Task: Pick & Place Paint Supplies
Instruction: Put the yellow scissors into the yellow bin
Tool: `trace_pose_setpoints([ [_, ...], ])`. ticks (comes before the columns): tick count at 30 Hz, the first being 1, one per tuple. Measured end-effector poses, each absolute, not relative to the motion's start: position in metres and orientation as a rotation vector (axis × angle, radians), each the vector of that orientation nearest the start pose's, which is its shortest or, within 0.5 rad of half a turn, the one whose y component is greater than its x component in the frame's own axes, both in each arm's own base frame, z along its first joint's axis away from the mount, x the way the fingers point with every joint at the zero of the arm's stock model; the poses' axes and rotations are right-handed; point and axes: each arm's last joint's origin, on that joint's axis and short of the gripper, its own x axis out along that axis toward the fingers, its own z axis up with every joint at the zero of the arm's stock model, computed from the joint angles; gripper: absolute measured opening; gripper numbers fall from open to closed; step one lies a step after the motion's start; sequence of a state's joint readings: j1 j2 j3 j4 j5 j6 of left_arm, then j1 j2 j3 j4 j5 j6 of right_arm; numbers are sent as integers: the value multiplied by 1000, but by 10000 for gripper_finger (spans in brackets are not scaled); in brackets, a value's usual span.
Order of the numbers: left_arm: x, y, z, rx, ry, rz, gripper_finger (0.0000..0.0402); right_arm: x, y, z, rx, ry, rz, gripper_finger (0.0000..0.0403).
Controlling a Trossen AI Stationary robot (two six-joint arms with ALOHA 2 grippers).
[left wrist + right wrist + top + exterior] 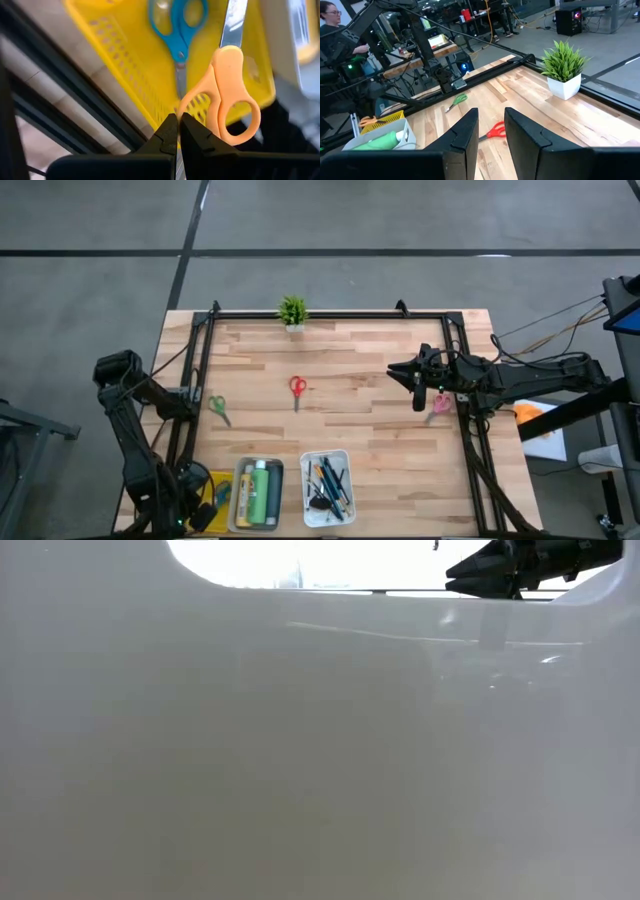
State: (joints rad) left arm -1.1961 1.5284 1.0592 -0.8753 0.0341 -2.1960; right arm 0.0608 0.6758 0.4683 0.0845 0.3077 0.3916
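The step in hand looks like putting the orange scissors into the yellow tray; the pink scissors (440, 403) lie flat on the table (380, 460) at about 3 o'clock, close to the right frame rail. The right hand (491, 116) hangs above the table just to the 9 o'clock side of them, its fingers parted by a modest gap with nothing between. To pick up the pink pair, it should shift towards 3 o'clock until it is over the handles, turn so the fingers straddle the narrow neck rather than the loops, widen a little, then drop straight down and pinch; the rail nearby leaves little room, so a vertical approach is safest. The left hand (178, 131) moves at about 7 o'clock with its fingers pressed together on the orange scissors (227, 85), holding them over the yellow tray (125, 75) where blue scissors (177, 25) already lie. The orange pair should be lowered gently into the tray's open part. Red scissors (297, 388) near the centre and green scissors (218, 408) at 9 o'clock are not yet put away.
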Motion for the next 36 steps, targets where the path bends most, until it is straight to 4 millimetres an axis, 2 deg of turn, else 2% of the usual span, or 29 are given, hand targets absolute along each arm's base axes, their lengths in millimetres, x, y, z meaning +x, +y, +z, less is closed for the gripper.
trace_pose_setpoints([
  [6,106,-260,218,-828,1510,411,7,161,1,265,367,71,-267,93],
  [10,111,-263,217,-736,1451,290,7,161,1,265,366,72,-267,93],
  [15,113,-261,218,-684,1462,243,7,161,1,265,367,71,-267,93],
  [23,110,-261,218,-774,1533,338,7,161,1,265,366,71,-267,93],
  [30,105,-255,218,-971,1518,646,7,161,1,265,367,71,-267,93],
  [36,105,-254,219,-1040,1513,729,7,161,1,265,367,71,-267,93],
])
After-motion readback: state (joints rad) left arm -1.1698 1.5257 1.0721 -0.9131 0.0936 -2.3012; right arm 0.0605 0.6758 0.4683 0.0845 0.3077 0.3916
